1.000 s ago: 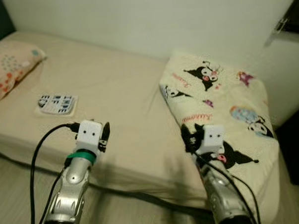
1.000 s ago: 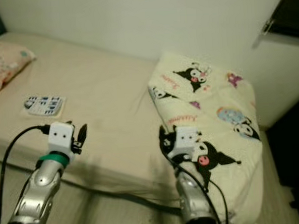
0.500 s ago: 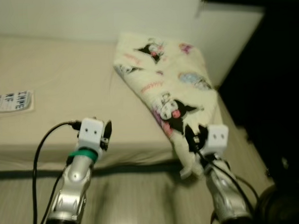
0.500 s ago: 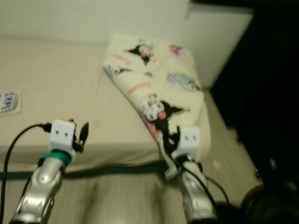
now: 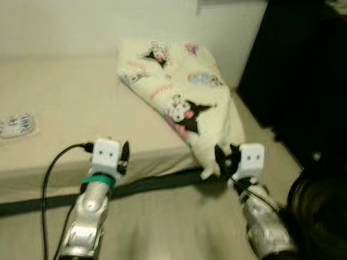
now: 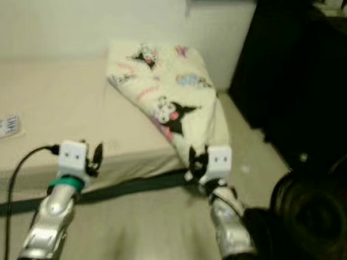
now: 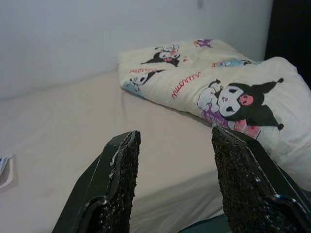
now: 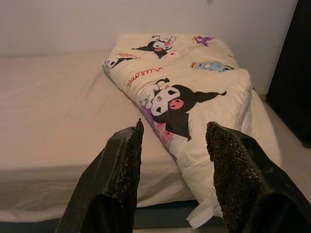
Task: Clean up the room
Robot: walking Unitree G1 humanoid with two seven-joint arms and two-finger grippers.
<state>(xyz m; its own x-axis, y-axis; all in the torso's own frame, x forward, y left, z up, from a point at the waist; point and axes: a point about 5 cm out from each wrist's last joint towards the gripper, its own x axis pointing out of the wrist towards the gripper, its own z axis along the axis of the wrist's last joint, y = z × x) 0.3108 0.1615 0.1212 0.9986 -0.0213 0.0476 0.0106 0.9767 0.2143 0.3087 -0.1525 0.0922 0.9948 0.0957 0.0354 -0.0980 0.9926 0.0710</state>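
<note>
Right gripper (image 8: 170, 160) wide open, empty, short of the folded cream cartoon-print blanket (image 5: 181, 104); left gripper (image 7: 175, 165) likewise; blanket overhangs the beige mattress (image 5: 75, 111), probably slides if nudged.

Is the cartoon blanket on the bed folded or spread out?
Folded. The blanket lies as a thick, layered bundle at one end of the bed, with one corner hanging over the mattress edge.
</note>
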